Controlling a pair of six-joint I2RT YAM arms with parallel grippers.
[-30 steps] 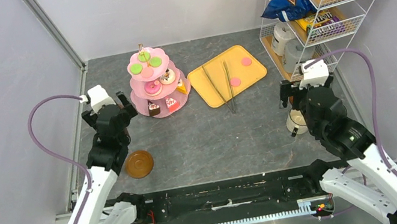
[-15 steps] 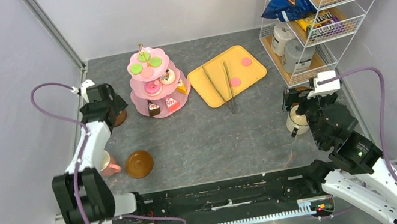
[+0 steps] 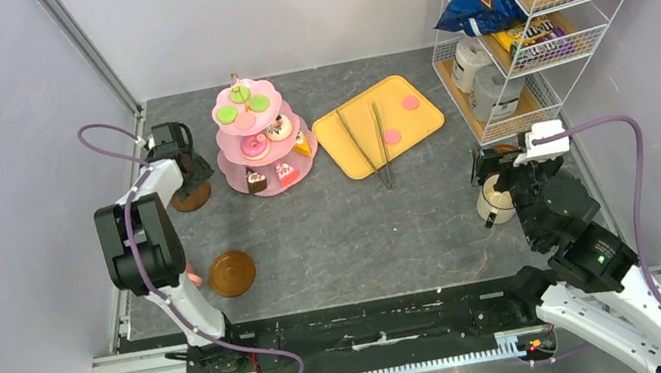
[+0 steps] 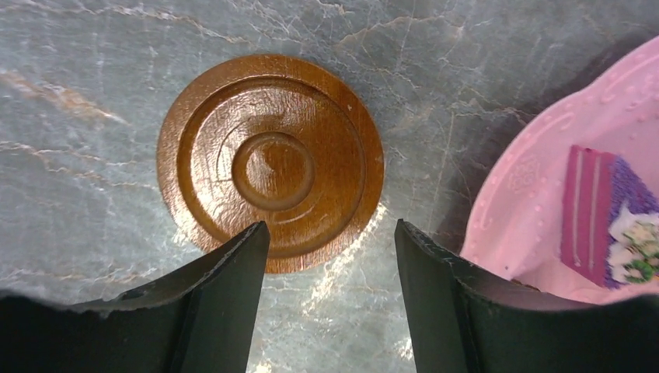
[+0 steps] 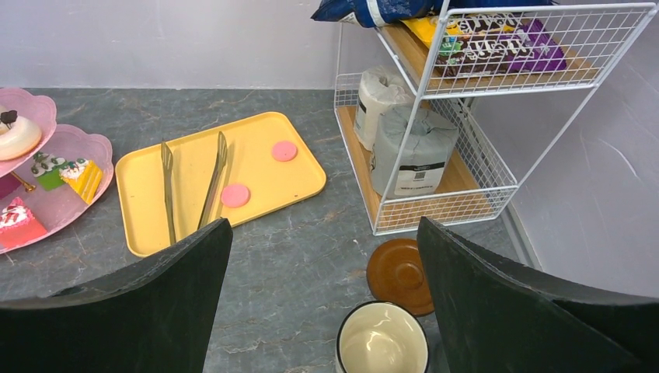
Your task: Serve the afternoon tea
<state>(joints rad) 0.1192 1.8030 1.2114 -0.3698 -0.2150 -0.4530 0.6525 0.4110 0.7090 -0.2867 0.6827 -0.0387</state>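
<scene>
hand — fingers apart over saucer | pink stand right — cake wedge on it

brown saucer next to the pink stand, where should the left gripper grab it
Probably the raised rim at the edge nearest the jaws, from straight above: the saucer lies flat and wide, and the pink stand sits close on its right side.

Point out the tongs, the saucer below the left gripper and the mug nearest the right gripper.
tongs [image 5: 214,180]: right wrist view, one metal arm.
saucer [image 4: 272,167]: left wrist view, centre dimple.
mug [image 5: 382,346]: right wrist view, inside bottom.
</scene>
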